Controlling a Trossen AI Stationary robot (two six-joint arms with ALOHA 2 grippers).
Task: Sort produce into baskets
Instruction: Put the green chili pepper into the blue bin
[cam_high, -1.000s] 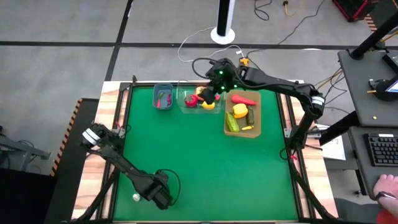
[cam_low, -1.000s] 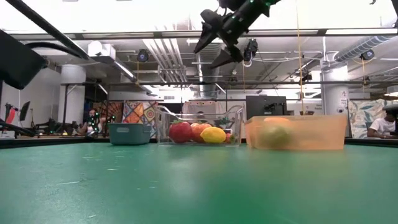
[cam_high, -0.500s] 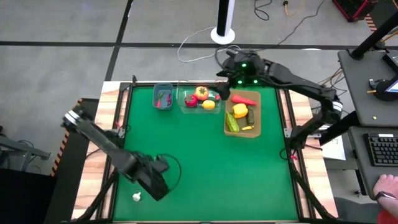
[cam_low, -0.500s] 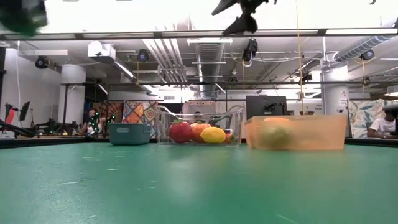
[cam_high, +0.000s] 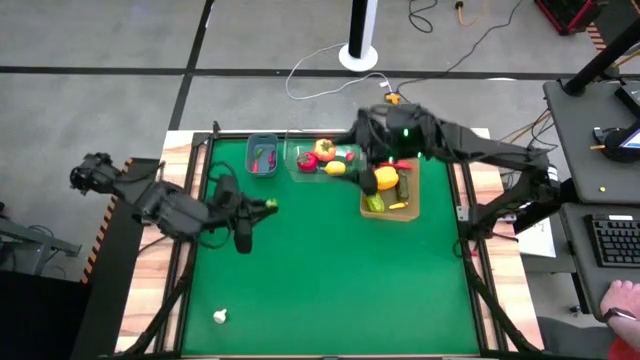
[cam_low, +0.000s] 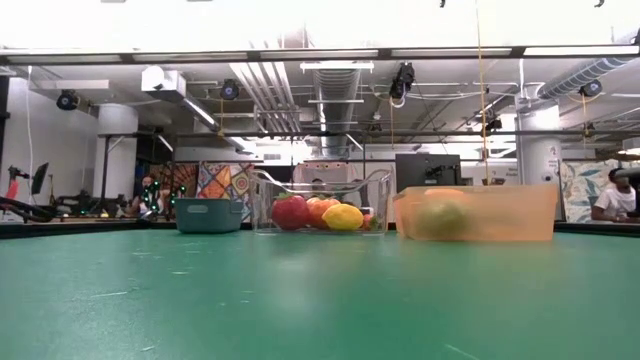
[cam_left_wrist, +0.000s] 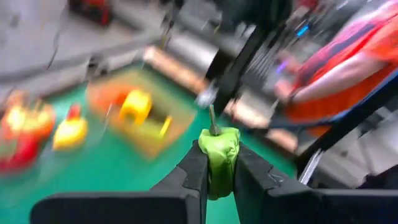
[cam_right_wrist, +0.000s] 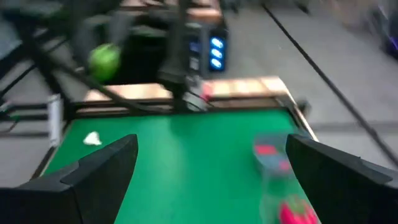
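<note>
My left gripper (cam_high: 262, 207) (cam_left_wrist: 217, 168) is above the table's left half, shut on a small green piece of produce (cam_left_wrist: 218, 152) with a thin stem. It also shows in the high view (cam_high: 271, 205). My right gripper (cam_high: 348, 165) (cam_right_wrist: 211, 155) is open and empty, high over the gap between the clear tub (cam_high: 322, 160) and the tan tray (cam_high: 390, 190). The blue-grey bin (cam_high: 262, 156) holds small red and green pieces. The tub holds red, orange and yellow pieces. The tray holds a chilli, a yellow pepper and green cucumbers. A white bit (cam_high: 220, 316) lies near the front left corner. My left gripper pinches the green piece by its two sides (cam_left_wrist: 211, 163) between the two fingers. Its stem (cam_left_wrist: 212, 121) points away from the gripper, beyond the fingertips. The fingers point toward the table's right. The piece is lifted clear of the table.
The three containers stand in a row along the far edge; in the low view they show as the bin (cam_low: 208, 214), the tub (cam_low: 322, 203) and the tray (cam_low: 476, 212). The green mat (cam_high: 330, 290) is bare across its middle and near side.
My left gripper has risen and swung from the near left corner, beside the white bit, toward the far edge and the table's middle. My right gripper has risen from over the clear tub, out of the low view's top, and shifted slightly toward the tan tray.
</note>
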